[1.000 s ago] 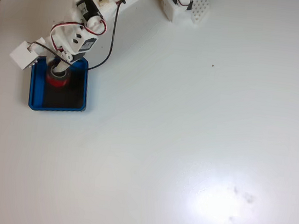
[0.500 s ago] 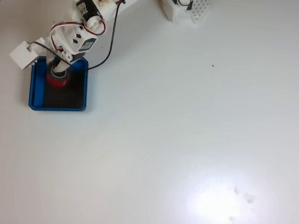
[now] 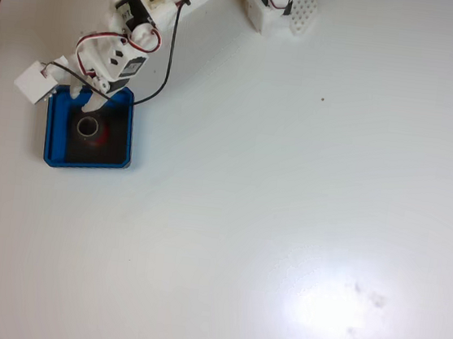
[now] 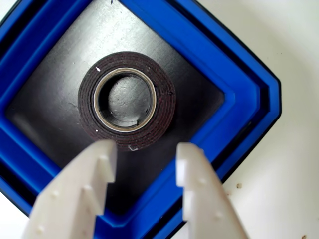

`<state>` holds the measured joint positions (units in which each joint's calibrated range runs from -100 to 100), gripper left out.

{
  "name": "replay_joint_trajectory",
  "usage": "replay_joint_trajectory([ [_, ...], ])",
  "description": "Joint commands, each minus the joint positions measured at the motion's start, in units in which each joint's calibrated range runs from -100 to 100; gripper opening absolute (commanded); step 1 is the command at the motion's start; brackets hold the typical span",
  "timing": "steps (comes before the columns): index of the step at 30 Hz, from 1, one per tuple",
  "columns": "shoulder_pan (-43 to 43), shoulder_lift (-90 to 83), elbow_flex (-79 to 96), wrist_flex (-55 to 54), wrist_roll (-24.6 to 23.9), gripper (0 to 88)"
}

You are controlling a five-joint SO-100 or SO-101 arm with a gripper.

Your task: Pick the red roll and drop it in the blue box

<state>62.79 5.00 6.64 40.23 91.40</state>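
Lying flat inside the box (image 4: 234, 99), the roll (image 4: 164, 107) is free; the gripper (image 4: 145, 155) hovers spread above it. Descending again could knock its rim.

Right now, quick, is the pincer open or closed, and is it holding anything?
Pincer: open and holding nothing; the red roll lies flat on the floor of the blue box, clear of both fingers.

red roll (image 4: 127, 100) flat on black floor inside blue box (image 4: 234, 94)
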Motion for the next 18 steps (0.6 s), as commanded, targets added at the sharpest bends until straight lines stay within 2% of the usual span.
replay_joint_trajectory([
  [1,0.57,-8.34,-2.59,0.03,-0.16,11.5],
  [7,-0.02,-23.47,7.2,-0.05,-0.16,11.5],
  [18,-0.41,-60.68,44.67,-0.79,0.1,11.5],
])
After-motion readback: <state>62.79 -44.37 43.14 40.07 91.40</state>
